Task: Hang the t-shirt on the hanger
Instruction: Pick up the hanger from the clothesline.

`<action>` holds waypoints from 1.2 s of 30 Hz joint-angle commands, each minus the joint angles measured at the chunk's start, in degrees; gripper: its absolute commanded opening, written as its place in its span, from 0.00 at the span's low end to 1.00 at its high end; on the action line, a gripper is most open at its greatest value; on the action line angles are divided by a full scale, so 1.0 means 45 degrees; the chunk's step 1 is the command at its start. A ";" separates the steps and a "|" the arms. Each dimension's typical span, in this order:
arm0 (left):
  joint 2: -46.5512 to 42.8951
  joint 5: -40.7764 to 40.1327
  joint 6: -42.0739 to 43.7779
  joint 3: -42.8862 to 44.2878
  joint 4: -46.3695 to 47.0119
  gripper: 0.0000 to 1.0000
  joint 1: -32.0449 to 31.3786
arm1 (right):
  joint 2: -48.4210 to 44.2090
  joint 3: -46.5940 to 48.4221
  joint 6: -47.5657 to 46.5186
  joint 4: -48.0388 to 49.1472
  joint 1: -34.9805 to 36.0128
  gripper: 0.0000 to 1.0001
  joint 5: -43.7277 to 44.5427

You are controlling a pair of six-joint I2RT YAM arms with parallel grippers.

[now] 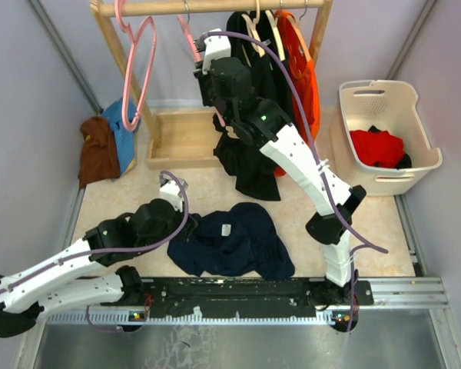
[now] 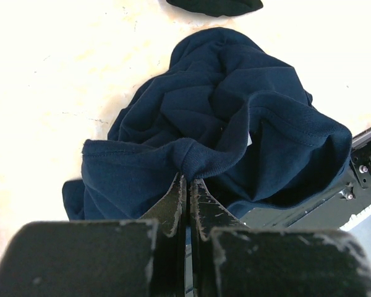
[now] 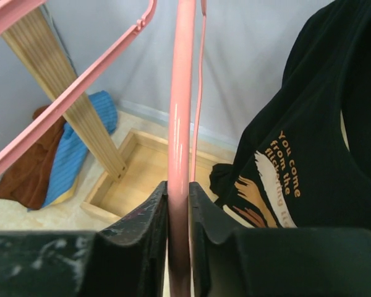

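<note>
left arm: low across the near left of the table (image 1: 138, 196), left gripper (image 2: 187, 178) pinched tight on a bunched fold of the t-shirt (image 2: 235, 111)
right arm: stretched up to the wooden rack (image 1: 215, 6), right gripper (image 3: 179, 189) clamped narrow on a bar of the hanger (image 3: 180, 93)
room: pale marbled tabletop, grey walls, cream basket (image 1: 380, 183) far right
t-shirt: dark navy, crumpled near the front edge between the arm bases, white label showing
hanger: thin, pink, up at the rack beside a black printed shirt (image 3: 321, 154)
</note>
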 commanded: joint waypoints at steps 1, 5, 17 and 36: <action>-0.0103 -0.0148 0.0139 0.0413 -0.0004 0.00 0.0057 | -0.0130 0.0701 -0.0259 0.0746 -0.0130 0.14 -0.0374; -0.0167 -0.0202 0.0131 0.0426 -0.0036 0.00 0.0057 | -0.0198 0.0882 -0.0361 0.0838 -0.0147 0.00 -0.0507; -0.0214 -0.0302 0.0170 0.0511 -0.0123 0.00 0.0062 | -0.2019 -0.0466 -0.0300 0.2434 -0.0147 0.00 -0.1520; -0.0022 -0.0343 0.0125 0.0546 -0.0001 0.00 0.0057 | -0.7576 -0.4669 0.1906 -0.1372 -0.0119 0.00 -0.2329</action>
